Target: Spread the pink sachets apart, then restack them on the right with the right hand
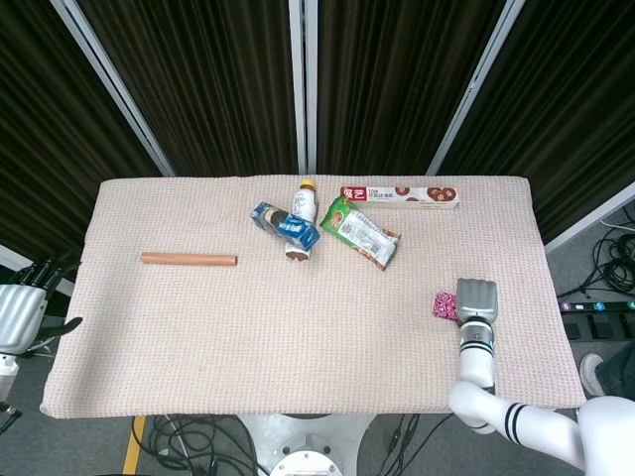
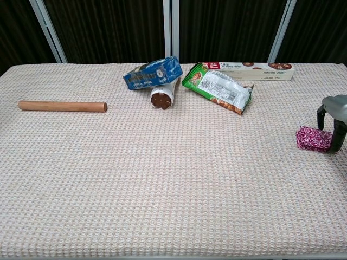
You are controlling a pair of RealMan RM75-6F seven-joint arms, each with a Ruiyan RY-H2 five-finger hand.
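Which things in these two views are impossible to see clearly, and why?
- Right robot hand: the chest view cuts it at the right edge; the head view shows only its back, so its grip is unclear.
- Pink sachets: partly behind the hand; their number is unclear.
- Left robot hand: cut by the head view's left edge, absent from the chest view.

Glossy foil-like pink sachets (image 2: 313, 138) on matt, waffle-textured cloth (image 2: 162, 179).
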